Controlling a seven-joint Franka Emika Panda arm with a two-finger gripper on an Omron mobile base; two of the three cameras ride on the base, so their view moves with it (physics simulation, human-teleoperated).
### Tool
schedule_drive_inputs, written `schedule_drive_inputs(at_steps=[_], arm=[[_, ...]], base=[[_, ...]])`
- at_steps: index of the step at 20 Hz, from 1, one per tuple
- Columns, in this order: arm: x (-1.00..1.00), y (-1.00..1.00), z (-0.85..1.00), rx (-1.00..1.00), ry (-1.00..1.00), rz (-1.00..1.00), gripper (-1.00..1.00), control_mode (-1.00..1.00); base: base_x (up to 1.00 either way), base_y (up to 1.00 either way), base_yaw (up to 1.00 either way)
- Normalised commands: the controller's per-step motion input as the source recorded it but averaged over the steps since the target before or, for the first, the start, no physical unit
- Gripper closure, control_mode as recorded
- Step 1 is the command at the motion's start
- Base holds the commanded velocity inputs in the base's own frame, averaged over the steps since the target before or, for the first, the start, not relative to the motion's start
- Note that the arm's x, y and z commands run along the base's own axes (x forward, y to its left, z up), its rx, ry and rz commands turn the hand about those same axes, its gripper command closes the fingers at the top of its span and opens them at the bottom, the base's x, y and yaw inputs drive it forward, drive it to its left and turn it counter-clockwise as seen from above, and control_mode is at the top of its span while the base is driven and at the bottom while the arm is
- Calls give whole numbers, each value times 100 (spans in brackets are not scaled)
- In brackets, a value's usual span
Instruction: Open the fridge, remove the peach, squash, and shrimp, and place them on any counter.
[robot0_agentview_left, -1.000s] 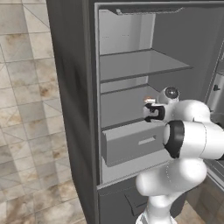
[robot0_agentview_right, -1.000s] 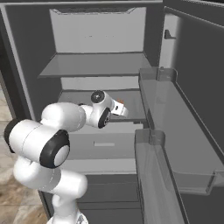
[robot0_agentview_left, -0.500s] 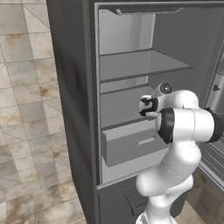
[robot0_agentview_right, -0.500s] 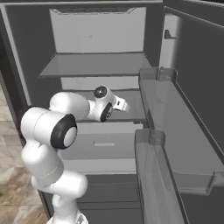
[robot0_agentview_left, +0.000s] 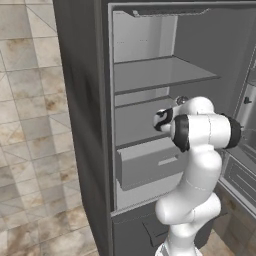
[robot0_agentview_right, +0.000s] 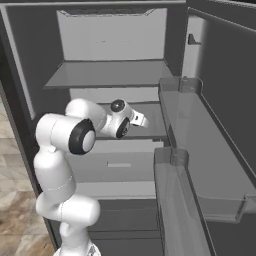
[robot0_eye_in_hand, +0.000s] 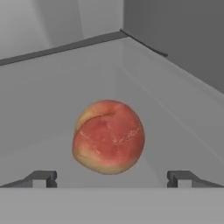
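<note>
The fridge (robot0_agentview_left: 85, 125) stands open, its pale grey inside with shelves facing me. My gripper (robot0_agentview_left: 159, 120) reaches in over the middle shelf, also seen from the right side as the gripper (robot0_agentview_right: 142, 120). In the hand view the peach (robot0_eye_in_hand: 108, 136), red and orange-yellow, lies on that shelf just ahead of the gripper (robot0_eye_in_hand: 111, 178). It sits centred between the two fingertips (robot0_eye_in_hand: 43, 178), which stand wide apart and do not touch it. The gripper is open and holds nothing. The squash, the shrimp and the counter are out of view.
The fridge door (robot0_agentview_right: 215, 150) hangs open on the right with two clear bins (robot0_agentview_right: 175, 200) close to my arm. A closed drawer (robot0_agentview_left: 150, 162) lies below the middle shelf and another shelf (robot0_agentview_left: 160, 72) above it. Tiled floor (robot0_agentview_left: 30, 125) lies to the left.
The hand has gone deeper into the fridge over the middle shelf, and the elbow has swung up behind it. The jaws have stayed open.
</note>
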Motion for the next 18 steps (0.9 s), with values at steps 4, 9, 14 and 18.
schedule_drive_inputs(at_steps=[4,9,14,18], arm=[[46,0,-21,0,0,0,-100,-100],[42,-10,-19,0,0,0,-100,-100],[14,-20,-31,1,3,0,-100,-100],[-4,-6,-77,0,14,0,100,-100]], base=[[0,0,0],[0,0,0],[0,0,0],[0,0,0]])
